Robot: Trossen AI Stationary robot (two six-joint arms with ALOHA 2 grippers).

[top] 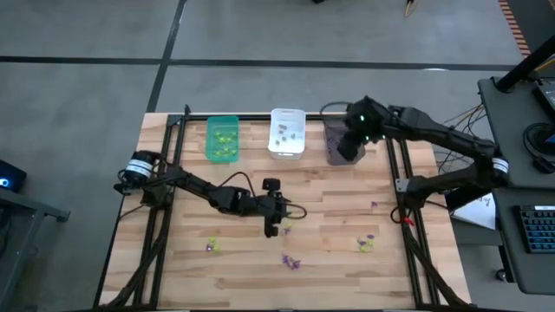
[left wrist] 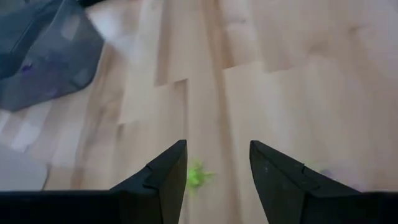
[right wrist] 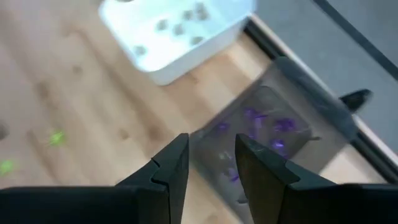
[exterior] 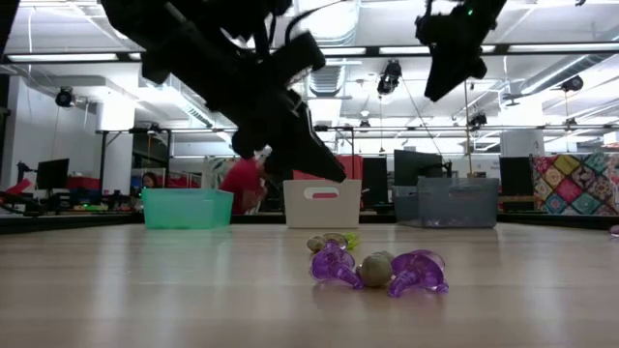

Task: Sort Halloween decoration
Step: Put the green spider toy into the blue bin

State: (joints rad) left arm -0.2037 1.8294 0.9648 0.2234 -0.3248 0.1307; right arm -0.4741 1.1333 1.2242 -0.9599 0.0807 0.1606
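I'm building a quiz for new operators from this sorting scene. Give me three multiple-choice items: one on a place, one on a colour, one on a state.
1. Over which rectangular plastic bin does the right gripper hang?
A green B white C dark grey
2. What colour is the small spiky plastic trinket on the table between the left gripper's fingers?
A yellow-green B purple C grey
3. How do the left gripper's fingers stand?
A shut on a trinket B apart and empty C shut, empty

Key: 1 C, the high view sets it above the dark grey bin. 2 A, bright green in the left wrist view. 3 B, wooden table shows between them.
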